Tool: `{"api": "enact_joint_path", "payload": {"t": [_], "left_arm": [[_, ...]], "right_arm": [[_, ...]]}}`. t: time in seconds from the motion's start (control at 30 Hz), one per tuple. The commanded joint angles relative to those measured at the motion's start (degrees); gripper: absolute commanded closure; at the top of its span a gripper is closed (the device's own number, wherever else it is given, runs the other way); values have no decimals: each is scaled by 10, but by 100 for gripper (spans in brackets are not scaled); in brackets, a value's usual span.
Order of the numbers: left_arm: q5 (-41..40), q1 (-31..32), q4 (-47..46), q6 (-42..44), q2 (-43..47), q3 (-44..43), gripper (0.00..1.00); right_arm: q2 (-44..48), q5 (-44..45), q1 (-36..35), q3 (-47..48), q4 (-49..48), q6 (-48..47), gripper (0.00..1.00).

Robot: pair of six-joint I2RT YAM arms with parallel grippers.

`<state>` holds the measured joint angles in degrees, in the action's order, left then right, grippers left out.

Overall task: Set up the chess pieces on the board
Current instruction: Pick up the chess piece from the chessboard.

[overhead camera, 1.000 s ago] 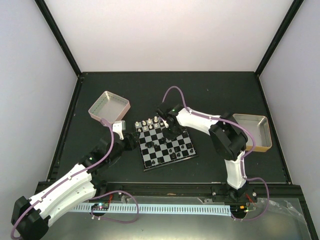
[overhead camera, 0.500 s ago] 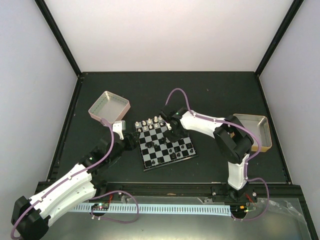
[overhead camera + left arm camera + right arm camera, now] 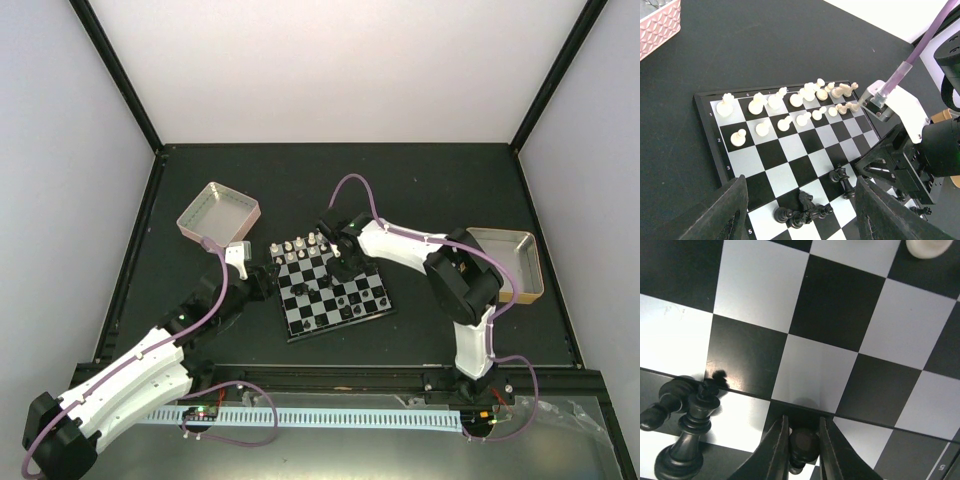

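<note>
We show the right gripper (image 3: 803, 436), jaws just narrowed, clasping a black pawn (image 3: 804, 445) standing on the board (image 3: 765, 285) near its centre line, ready for carrying to its rank; the left gripper (image 3: 799, 202) hangs open alongside.

A strip of board bare — white pieces (image 3: 802, 119), black pieces (image 3: 807, 205) flank it.

The board (image 3: 771, 153) is checked black and silvery white, rimmed black. Cream pieces (image 3: 802, 119) line its twelve o'clock side, black pieces (image 3: 805, 202) its six.
</note>
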<state>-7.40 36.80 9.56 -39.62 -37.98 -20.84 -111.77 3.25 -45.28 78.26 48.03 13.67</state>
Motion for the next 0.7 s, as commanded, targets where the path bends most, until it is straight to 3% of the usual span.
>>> {"api": "enact_joint_path", "payload": {"t": [0.0, 0.37, 0.67], "left_arm": [[-3, -4, -4, 4, 1, 1, 40], [22, -4, -8, 16, 2, -2, 39], [118, -2, -66, 51, -28, -9, 39]], "right_arm": [[-16, 17, 3, 1, 2, 5, 89], [79, 11, 4, -40, -65, 71, 93], [230, -102, 3, -123, -198, 263, 93]]}}
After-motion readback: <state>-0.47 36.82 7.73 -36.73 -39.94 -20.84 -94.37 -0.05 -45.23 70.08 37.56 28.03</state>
